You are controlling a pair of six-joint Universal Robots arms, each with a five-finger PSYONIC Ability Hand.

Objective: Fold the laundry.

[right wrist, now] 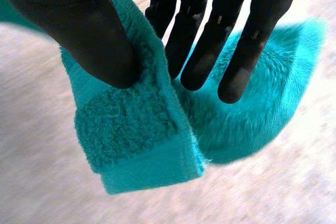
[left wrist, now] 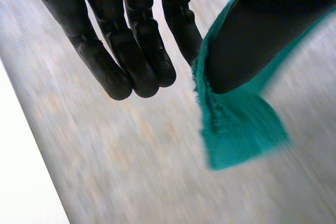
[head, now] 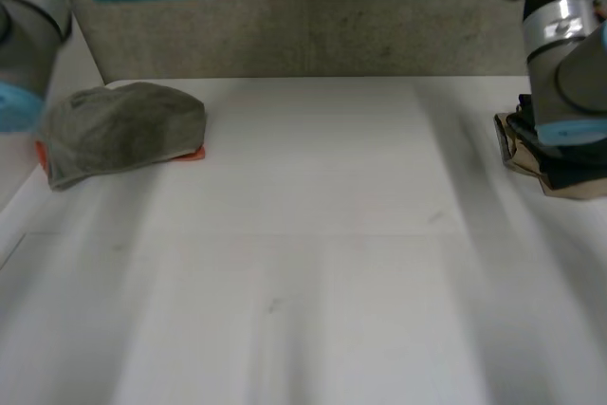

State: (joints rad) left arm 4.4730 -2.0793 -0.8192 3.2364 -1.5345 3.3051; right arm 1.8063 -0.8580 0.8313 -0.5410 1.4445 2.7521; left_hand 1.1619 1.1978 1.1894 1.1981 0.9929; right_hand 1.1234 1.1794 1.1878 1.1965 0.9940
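Evidently the left hand (left wrist: 137, 61) and right hand (right wrist: 210, 51) each pinch a towel (right wrist: 142, 150) corner between thumb and fingers, probably to stretch it flat for folding.

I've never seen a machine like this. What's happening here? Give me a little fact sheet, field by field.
Held item: teal towel, up in the air between both hands
Left hand: pinches a towel edge between thumb and fingers
Right hand: thumb pins a towel corner against its fingers
Table: white
By the left arm: crumpled grey cloth lying over something orange
By the right arm: dark and tan folded pile
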